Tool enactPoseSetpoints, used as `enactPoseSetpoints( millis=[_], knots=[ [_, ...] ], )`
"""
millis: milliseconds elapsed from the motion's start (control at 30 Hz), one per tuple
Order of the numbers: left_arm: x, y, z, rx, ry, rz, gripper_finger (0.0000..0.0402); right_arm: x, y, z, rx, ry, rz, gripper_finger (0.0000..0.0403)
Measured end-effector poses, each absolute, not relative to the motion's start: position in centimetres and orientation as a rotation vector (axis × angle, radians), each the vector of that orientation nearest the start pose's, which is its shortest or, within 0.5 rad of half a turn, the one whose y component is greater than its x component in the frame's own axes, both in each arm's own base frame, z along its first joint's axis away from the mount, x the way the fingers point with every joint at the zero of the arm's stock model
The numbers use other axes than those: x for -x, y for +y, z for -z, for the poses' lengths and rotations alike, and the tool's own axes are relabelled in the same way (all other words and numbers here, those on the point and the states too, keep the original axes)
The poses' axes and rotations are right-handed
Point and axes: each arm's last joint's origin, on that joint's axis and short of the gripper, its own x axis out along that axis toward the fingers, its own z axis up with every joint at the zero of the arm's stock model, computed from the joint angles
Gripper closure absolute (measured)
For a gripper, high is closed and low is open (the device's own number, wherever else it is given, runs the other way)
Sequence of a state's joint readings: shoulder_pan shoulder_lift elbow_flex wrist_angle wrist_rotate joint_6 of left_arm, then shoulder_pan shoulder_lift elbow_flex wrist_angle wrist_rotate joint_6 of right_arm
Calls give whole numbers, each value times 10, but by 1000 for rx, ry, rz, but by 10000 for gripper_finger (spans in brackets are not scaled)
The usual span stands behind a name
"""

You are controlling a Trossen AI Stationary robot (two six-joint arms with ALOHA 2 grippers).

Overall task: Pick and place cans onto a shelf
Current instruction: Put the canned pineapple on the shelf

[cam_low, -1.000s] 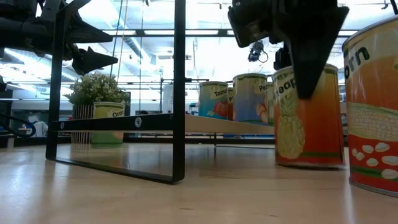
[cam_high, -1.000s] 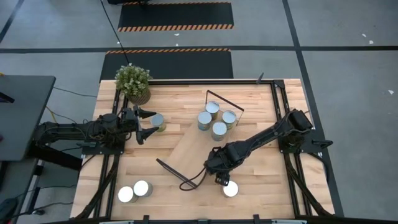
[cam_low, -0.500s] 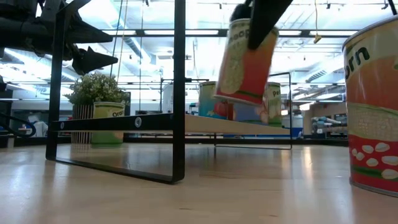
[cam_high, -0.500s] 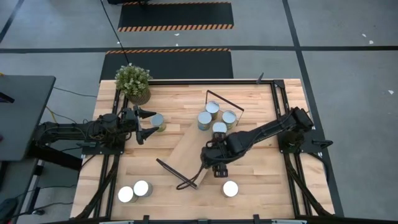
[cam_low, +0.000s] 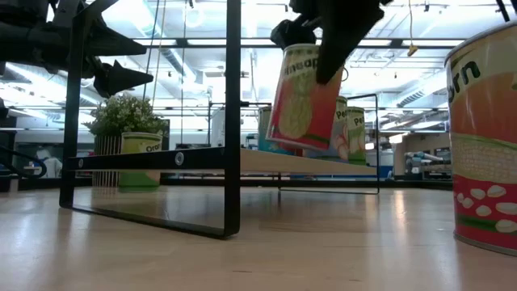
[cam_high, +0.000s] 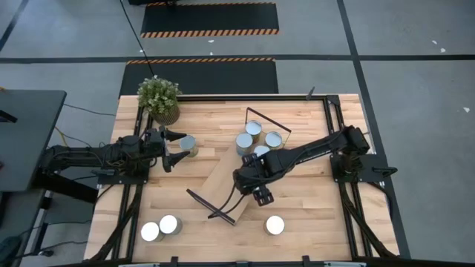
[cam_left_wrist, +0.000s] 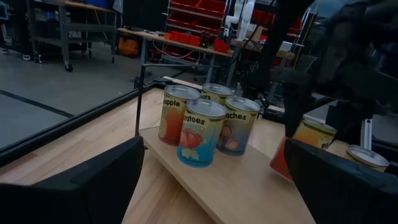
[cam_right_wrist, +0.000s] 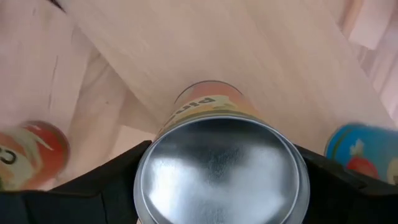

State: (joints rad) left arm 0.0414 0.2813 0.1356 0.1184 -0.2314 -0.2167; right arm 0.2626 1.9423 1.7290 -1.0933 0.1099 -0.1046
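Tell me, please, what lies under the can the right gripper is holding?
The pineapple can hangs tilted in the right gripper, with the shelf below; the can hides the board directly beneath.

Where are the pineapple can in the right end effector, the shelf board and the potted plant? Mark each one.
pineapple can (cam_low: 303,101), low view, on its label, held off the table.
shelf board (cam_high: 226,172), high view, on bare wood near its middle.
potted plant (cam_high: 159,94), high view, on its leaves.

potted plant (cam_high: 159,99) chilling at a far corner of the wooden tabletop (cam_high: 308,215) | black mats with orange-black hazard stripes (cam_high: 210,19) on the grey floor beyond | dark side table (cam_high: 26,133) off to the left
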Motion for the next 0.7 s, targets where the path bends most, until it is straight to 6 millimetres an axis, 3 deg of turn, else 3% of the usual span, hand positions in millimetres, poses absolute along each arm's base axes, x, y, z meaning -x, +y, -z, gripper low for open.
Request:
enactPoseSetpoints(
  millis=[267,700],
  knots=[
    [-113,11,-198,217,-5,-275,10,-384,90,-261,453,1274,-243,65],
    [-113,11,-198,224,-5,-275,10,-382,80,-258,602,1314,-233,6]
  ],
)
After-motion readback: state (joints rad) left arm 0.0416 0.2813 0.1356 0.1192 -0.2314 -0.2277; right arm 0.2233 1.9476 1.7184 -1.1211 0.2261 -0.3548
